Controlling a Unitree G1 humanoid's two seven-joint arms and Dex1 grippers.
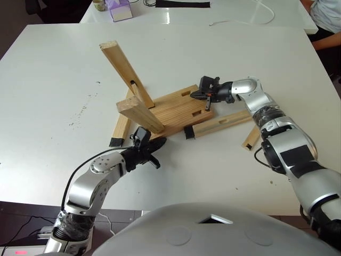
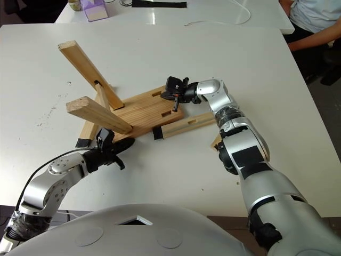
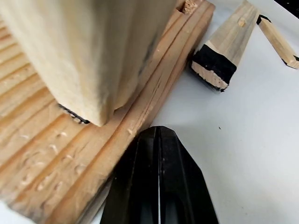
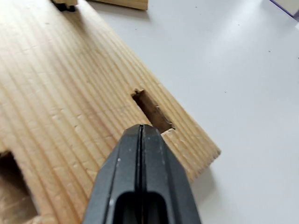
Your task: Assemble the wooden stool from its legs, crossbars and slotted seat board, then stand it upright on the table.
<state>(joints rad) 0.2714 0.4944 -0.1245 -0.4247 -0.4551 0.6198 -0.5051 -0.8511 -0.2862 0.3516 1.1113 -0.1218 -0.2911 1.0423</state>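
Caution: pressing right hand (image 1: 194, 95), fingers together, on pale slotted wooden seat board (image 1: 176, 108); resting left hand (image 1: 161, 142), likewise together, at its edge; probably risking tipping slanting wooden legs (image 1: 125, 66).

Rounded silver-grey shells cover the left arm (image 1: 93, 184) and right arm (image 1: 277, 130), with black panels and dark mesh-wrapped joints. A thin black cable (image 1: 79, 170) arcs beside the left arm. The left gripper (image 1: 159, 153) and right gripper (image 1: 201, 98) are black, and the right one has a small orange fleck.

White table (image 1: 53, 80), 2nd table (image 1: 186, 16) behind, dark floor (image 1: 8, 37).
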